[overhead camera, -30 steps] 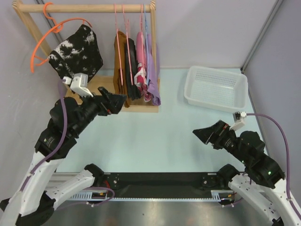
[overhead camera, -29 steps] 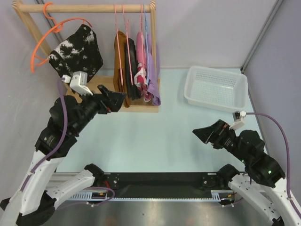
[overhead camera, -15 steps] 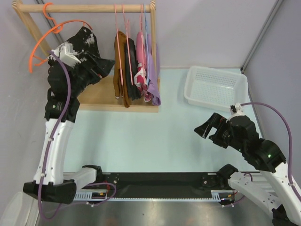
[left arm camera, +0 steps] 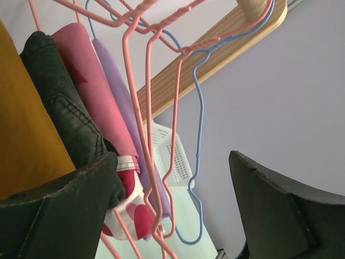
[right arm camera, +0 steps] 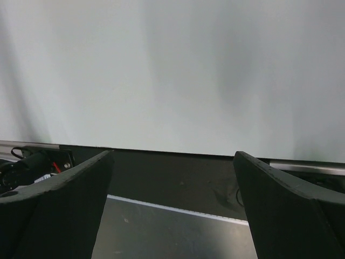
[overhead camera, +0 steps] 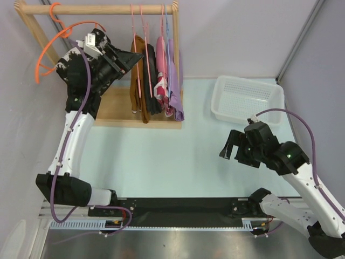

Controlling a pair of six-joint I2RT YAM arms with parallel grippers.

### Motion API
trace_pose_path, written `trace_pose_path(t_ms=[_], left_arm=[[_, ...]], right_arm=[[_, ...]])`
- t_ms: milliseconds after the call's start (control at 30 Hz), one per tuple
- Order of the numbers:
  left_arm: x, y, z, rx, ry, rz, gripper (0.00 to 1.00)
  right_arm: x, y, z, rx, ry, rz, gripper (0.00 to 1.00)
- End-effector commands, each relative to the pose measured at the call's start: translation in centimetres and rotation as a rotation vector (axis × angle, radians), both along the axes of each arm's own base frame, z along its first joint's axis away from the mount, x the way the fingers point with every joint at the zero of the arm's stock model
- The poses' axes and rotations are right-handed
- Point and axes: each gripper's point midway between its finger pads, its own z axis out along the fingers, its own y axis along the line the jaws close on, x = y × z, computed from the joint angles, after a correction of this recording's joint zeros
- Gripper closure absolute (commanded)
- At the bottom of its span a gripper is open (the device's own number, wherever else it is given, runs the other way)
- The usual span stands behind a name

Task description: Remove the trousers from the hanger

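Observation:
The rust-brown trousers (overhead camera: 138, 81) hang on a thin pink wire hanger (overhead camera: 133, 32) at the left of the clothes on the wooden rail (overhead camera: 108, 9). My left gripper (overhead camera: 132, 57) is open and raised level with the trousers' upper part, just to their left. In the left wrist view the trousers (left arm camera: 24, 140) fill the left edge, beside my left gripper (left arm camera: 172, 213). Pink hanger wires (left arm camera: 148, 108) cross between the open fingers; I cannot tell which one bears the trousers. My right gripper (overhead camera: 228, 149) is open and empty over the table, and also shows in the right wrist view (right arm camera: 172, 208).
A dark garment (left arm camera: 59, 102), a pink one (left arm camera: 86, 75) and a purple one (left arm camera: 116, 91) hang right of the trousers, with a blue hanger (left arm camera: 199, 135). A mottled black-and-white garment (overhead camera: 70, 59) hangs on an orange hanger (overhead camera: 46, 48). A white basket (overhead camera: 248, 100) stands back right.
My left arm has moved toward the rail and slightly up, with its gripper now beside the trousers' top. My right gripper has tipped downward and sunk slightly.

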Motion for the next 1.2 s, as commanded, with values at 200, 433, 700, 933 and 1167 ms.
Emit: trace_pose_path(t_ms=[200, 433, 700, 933, 1167], left_arm=[[1.5, -0.2, 3.6, -0.052, -0.1, -0.023, 0.16], [3.8, -0.4, 2.7, -0.061, -0.072, -0.04, 0.26], [5.1, -0.2, 2.7, -0.073, -0.078, -0.047, 0.43], [5.8, 0.1, 3.1, -0.075, -0.091, -0.053, 0.59], [6.6, 0.1, 3.8, -0.085, -0.099, -0.081, 0.79]], right_arm=[[0.9, -2.7, 4.8, 0.018, -0.259, -0.053, 0.0], [1.1, -3.2, 2.6, -0.105, -0.132, -0.05, 0.01], [1.7, -3.6, 3.1, -0.11, -0.143, -0.093, 0.0], [1.9, -4.0, 1.2, -0.222, -0.058, -0.048, 0.0], [2.4, -2.9, 2.2, -0.178, -0.116, 0.008, 0.0]])
